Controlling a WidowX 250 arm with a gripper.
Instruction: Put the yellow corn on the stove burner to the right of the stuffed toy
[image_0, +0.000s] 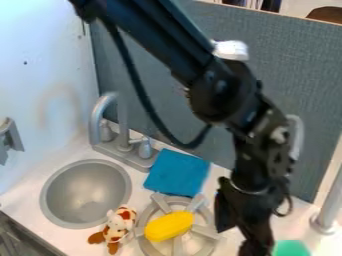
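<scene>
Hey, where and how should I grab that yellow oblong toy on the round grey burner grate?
I'd take the yellow oblong toy around its middle, coming straight down from above and closing across its narrower width. It lies lengthwise from lower left to upper right, so its long sides are the likely grip faces. From above should also avoid the grey burner grate's bars.

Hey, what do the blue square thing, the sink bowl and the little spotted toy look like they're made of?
Blue square: probably cloth, matte and soft-looking, with evenly coloured, slightly uneven edges.
Sink bowl: grey with a dull sheen, perhaps metal or metallic-painted plastic; the look leaves both open.
Spotted toy: likely plush fabric, given its rounded, stuffed-looking body and brown patches.
</scene>
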